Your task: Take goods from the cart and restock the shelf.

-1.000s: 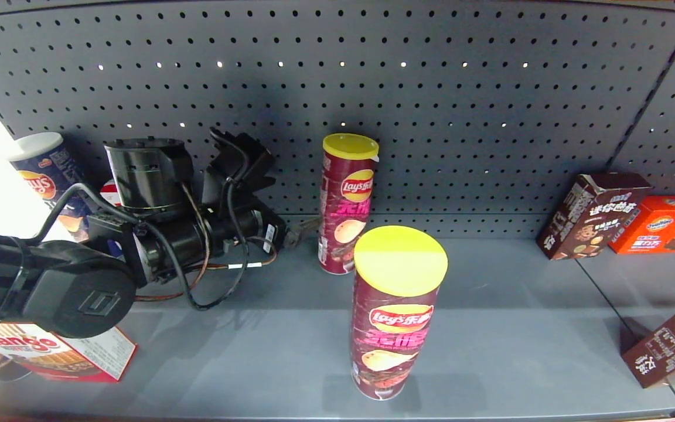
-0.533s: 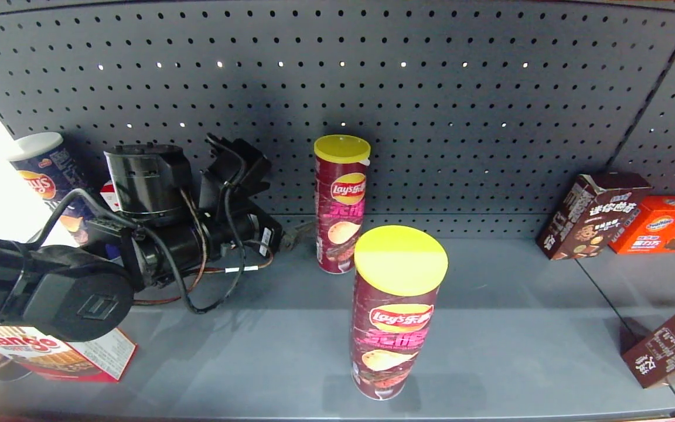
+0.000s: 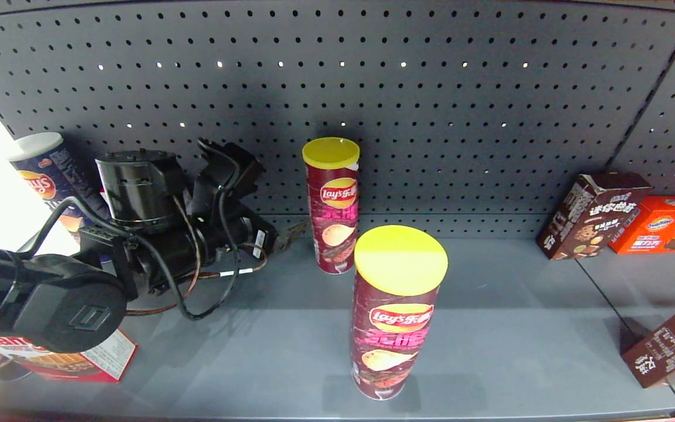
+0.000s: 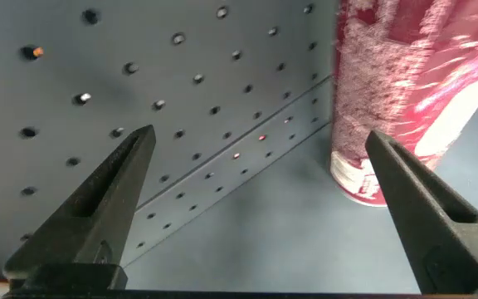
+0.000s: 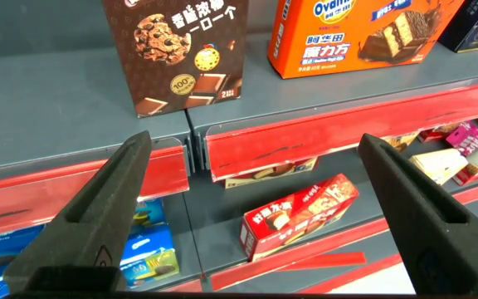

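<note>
Rear chip can (image 3: pixel 330 205) and front chip can (image 3: pixel 397 316), two upright on shelf (image 3: pixel 519 328), left gripper (image 4: pixel 260 137) lying level along back edge, fingers spread, right gripper (image 5: pixel 256 139) spread, empty

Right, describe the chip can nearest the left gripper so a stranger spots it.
On the grey shelf backed by pegboard, two maroon yellow-lidded cans stand upright. Pick the rear can, beside the left gripper; the front can stands near the shelf edge.

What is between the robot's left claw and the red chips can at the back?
Nothing visible. The open left gripper sits beside the back chips can, with only bare shelf between them. The front chips can stands nearer the shelf's edge, off that line.
</note>
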`<state>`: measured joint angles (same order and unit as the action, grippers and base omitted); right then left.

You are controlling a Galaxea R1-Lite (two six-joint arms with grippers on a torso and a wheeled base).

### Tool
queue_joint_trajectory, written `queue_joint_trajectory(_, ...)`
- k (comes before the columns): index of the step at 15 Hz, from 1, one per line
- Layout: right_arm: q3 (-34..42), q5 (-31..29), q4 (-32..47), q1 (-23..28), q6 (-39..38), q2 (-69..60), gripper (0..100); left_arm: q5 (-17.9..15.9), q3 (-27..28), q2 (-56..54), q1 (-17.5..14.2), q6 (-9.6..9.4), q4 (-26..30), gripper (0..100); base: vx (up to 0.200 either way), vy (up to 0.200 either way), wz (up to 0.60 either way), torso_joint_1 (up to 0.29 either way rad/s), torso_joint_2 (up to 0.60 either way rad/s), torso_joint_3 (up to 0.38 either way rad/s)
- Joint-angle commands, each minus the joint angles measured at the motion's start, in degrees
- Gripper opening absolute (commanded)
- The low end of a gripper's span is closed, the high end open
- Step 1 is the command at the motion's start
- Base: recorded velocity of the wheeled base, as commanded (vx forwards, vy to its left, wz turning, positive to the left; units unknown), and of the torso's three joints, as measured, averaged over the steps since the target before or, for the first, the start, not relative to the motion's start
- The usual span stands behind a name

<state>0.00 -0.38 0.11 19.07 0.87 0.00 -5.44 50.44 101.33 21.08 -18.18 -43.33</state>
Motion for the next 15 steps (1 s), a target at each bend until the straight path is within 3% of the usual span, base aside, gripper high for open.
queue_joint_trajectory(1,0.0,-0.1,0.0,0.0,0.0,0.0,100,0.3,-0.1,0.0,-0.1,-0.02,0.0,100,0.0,0.0,0.0,0.0,0.0,0.0)
queue_joint_trajectory(15,0.0,0.0,0.1,0.0,0.0,0.0,100,0.2,4.0,6.3,2.6,-0.19,0.0,100,0.0,0.0,0.0,0.0,0.0,0.0)
